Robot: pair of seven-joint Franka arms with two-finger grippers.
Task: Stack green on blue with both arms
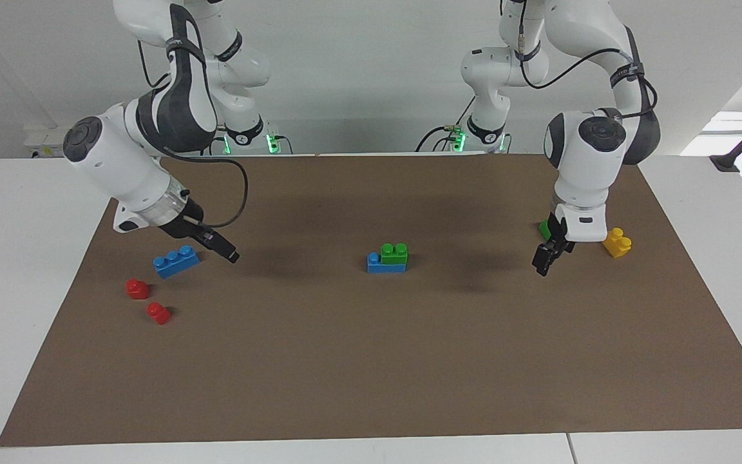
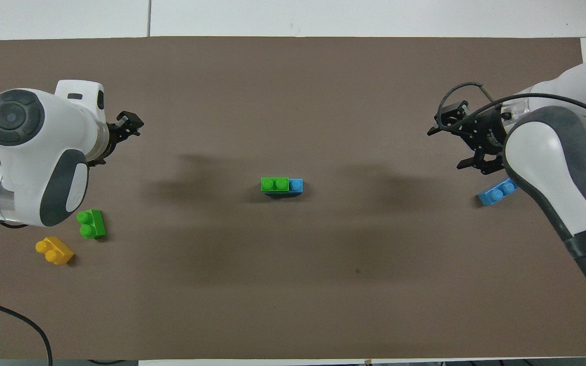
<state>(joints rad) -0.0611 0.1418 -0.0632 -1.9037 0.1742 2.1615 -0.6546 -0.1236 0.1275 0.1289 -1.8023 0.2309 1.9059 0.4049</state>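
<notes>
A green brick point(image 1: 394, 252) sits on one end of a blue brick point(image 1: 376, 263) in the middle of the brown mat; the stack also shows in the overhead view, green point(image 2: 274, 183) on blue point(image 2: 297, 185). No gripper touches it. My left gripper point(image 1: 543, 264) hangs open and empty over the mat at the left arm's end, just beside a second green brick point(image 2: 91, 223). My right gripper point(image 1: 232, 256) is open and empty, high over the mat beside a second blue brick point(image 1: 176, 261) at the right arm's end.
A yellow brick point(image 1: 617, 242) lies next to the loose green brick. Two small red bricks point(image 1: 137, 288) point(image 1: 158, 313) lie on the mat point(image 1: 371, 374) beside the loose blue brick, farther from the robots.
</notes>
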